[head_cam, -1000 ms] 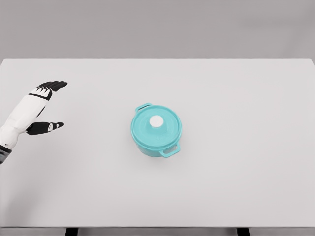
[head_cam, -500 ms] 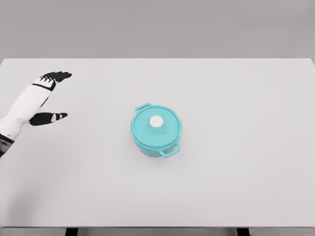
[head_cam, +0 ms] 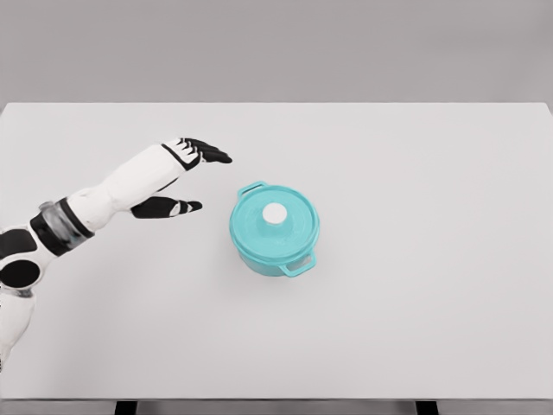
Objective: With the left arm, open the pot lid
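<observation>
A teal pot (head_cam: pixel 275 232) with two side handles stands near the middle of the white table (head_cam: pixel 415 285). Its teal lid (head_cam: pixel 275 220) sits closed on top, with a round white knob (head_cam: pixel 275 213) at its centre. My left hand (head_cam: pixel 200 180) hovers just left of the pot, apart from it, fingers stretched out and thumb spread below, holding nothing. The white left forearm runs down to the picture's lower left. The right arm does not show.
The table's back edge (head_cam: pixel 276 104) runs across the top of the view and its front edge (head_cam: pixel 276 399) along the bottom. Nothing else stands on the table.
My left arm has swept far to the right, from the table's left edge to just beside the pot. The pot and lid have not moved.
</observation>
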Robot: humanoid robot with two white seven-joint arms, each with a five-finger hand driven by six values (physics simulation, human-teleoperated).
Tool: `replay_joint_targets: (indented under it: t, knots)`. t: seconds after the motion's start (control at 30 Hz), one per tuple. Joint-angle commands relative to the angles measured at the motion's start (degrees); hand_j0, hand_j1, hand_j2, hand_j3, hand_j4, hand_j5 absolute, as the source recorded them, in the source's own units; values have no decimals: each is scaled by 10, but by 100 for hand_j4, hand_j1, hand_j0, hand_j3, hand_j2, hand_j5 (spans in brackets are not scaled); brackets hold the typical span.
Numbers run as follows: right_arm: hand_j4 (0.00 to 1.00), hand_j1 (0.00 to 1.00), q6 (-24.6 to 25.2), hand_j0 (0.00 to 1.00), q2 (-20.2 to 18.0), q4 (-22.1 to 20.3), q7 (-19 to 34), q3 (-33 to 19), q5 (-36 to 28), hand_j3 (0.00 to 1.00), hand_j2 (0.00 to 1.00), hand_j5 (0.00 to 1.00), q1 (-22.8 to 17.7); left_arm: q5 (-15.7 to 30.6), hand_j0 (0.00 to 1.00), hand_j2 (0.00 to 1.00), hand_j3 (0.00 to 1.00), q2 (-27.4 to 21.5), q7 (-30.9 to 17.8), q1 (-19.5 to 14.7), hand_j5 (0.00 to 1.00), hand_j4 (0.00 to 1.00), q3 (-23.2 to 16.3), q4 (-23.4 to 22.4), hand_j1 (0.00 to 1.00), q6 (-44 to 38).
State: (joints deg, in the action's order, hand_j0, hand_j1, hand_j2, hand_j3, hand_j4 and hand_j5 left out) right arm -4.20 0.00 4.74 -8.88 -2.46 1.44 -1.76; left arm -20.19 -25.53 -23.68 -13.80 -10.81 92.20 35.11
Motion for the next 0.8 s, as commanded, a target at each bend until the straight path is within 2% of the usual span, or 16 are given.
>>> replay_joint_targets:
  t: [0.0,0.17,0.27,0.47,0.57,0.6,0.77]
  knots:
    - [100,100,1,100,0,0,0,0,0,100,100,100,0,66,84,84,84,2,-2,0,84,84,-43,2,84,-1]
    - [100,100,0,100,0,0,0,0,0,100,100,100,0,133,84,84,84,4,-2,-7,84,84,-88,9,84,-1]
    - [100,100,0,100,0,0,0,0,0,100,100,100,0,133,84,84,84,5,-2,-9,84,84,-99,10,84,-1]
    - [100,100,0,100,0,0,0,0,0,100,100,100,0,132,83,83,83,6,-2,-20,83,83,-130,4,83,-61]
    - [100,100,0,100,0,0,0,0,1,100,100,100,0,127,78,78,78,16,-3,-22,78,78,-142,1,78,-80]
    - [100,100,0,100,0,0,0,0,0,100,100,100,0,127,72,72,72,16,-3,-22,72,72,-147,1,72,-80]
    - [100,100,0,100,0,0,0,0,0,100,100,100,0,120,71,71,71,18,-2,-22,71,71,-149,-4,71,-80]
